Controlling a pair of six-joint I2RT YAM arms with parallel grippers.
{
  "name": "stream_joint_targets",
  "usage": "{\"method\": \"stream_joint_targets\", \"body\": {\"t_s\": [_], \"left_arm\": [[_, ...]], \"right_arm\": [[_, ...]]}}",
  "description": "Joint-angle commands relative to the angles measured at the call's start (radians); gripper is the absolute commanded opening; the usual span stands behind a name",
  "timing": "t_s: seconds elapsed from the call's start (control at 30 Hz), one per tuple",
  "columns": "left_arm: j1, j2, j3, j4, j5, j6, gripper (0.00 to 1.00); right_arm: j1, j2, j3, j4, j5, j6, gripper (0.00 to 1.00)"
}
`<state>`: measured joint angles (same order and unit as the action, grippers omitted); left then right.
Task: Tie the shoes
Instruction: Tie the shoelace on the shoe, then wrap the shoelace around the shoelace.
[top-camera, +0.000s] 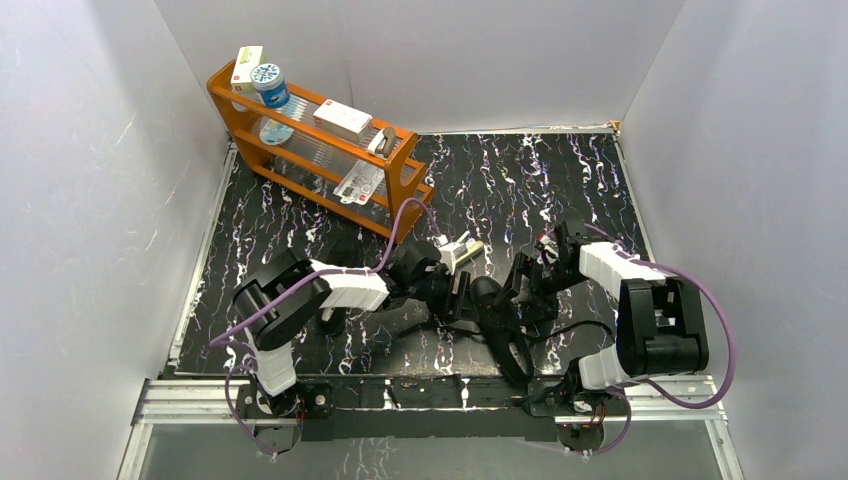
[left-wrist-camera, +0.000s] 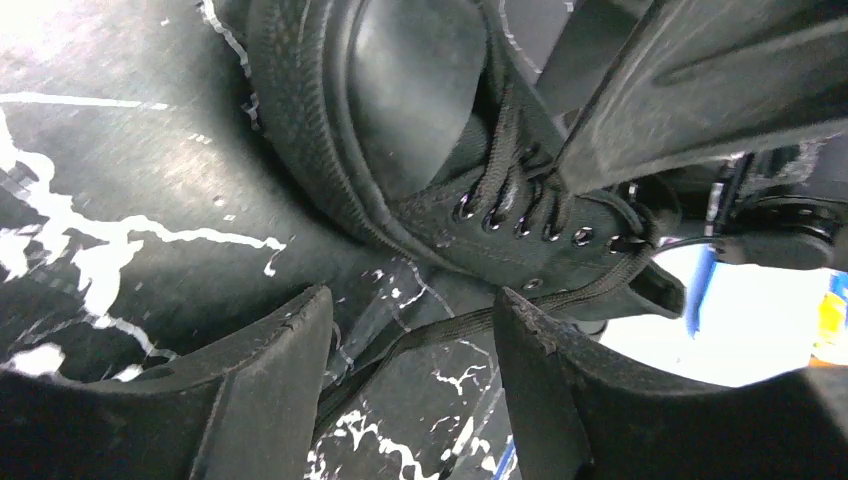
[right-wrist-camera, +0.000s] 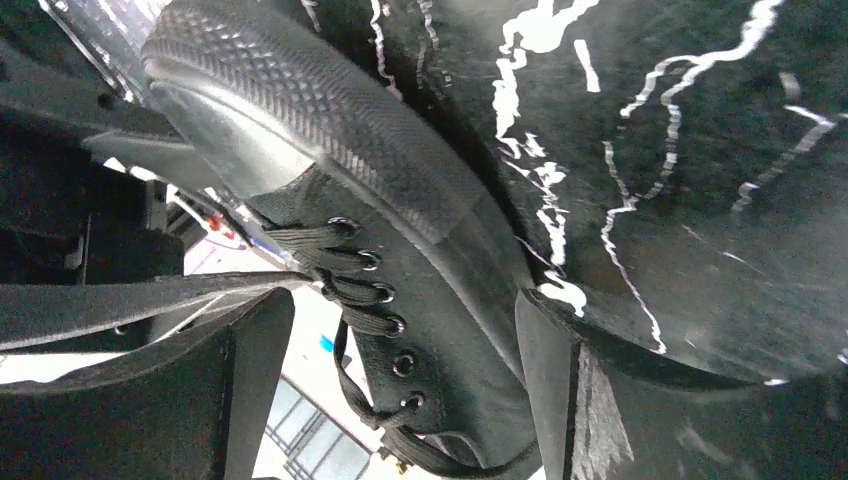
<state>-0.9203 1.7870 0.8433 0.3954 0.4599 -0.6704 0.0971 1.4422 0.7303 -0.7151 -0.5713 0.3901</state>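
One black shoe (top-camera: 497, 325) lies toward the near edge from the orange rack (top-camera: 300, 150), well apart from it and between the two claws. A dark shape under the left arm, on the rack's near side, may be its mate, but I cannot tell. The shoe looks light, with a stiff, textured rubber sole (right-wrist-camera: 330, 120) and a soft fabric upper that would give under a squeeze, so the body will likely slide if tugged. The thin flat lace (left-wrist-camera: 440, 328) is limp and black on black, so hard to pick out. Its free run past the eyelets (right-wrist-camera: 403, 362) looks like the place to pinch. The left gripper (left-wrist-camera: 410, 305) is spread wide with that lace crossing the gap, nothing clamped. The right gripper (right-wrist-camera: 400, 300) is spread too, straddling the shoe's laced flank. Plain white walls (top-camera: 90, 200) close in behind and beside the rack. The black marbled mat (top-camera: 560, 190) under it looks smooth, likely offering little friction.
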Motion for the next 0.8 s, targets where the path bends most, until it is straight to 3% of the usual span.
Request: {"method": "stream_joint_targets", "body": {"t_s": [0.0,0.2,0.33,0.4,0.5,0.63,0.77], "left_arm": [[-0.004,0.046,0.042,0.104,-0.003,-0.048,0.57],[0.042,0.052,0.087,0.045,-0.056,0.002,0.47],[0.102,0.042,0.132,-0.083,-0.082,0.112,0.46],[0.143,0.035,0.148,-0.136,-0.073,0.162,0.47],[0.168,-0.013,0.159,-0.240,-0.078,0.238,0.55],[0.167,-0.126,0.056,-0.238,-0.017,0.241,0.62],[0.166,-0.203,-0.024,-0.253,0.030,0.251,0.65]], "right_arm": [[0.040,-0.016,-0.044,0.151,-0.151,0.001,0.88],[0.177,-0.024,-0.081,0.445,-0.218,0.314,0.81],[0.199,-0.032,-0.089,0.627,-0.228,0.506,0.81],[0.207,-0.005,-0.062,0.650,-0.232,0.524,0.83],[0.196,0.073,0.089,0.399,-0.147,0.346,0.89],[0.193,0.153,0.329,-0.060,0.166,0.075,0.97],[0.190,0.075,0.344,-0.284,0.326,0.062,0.98]]}}
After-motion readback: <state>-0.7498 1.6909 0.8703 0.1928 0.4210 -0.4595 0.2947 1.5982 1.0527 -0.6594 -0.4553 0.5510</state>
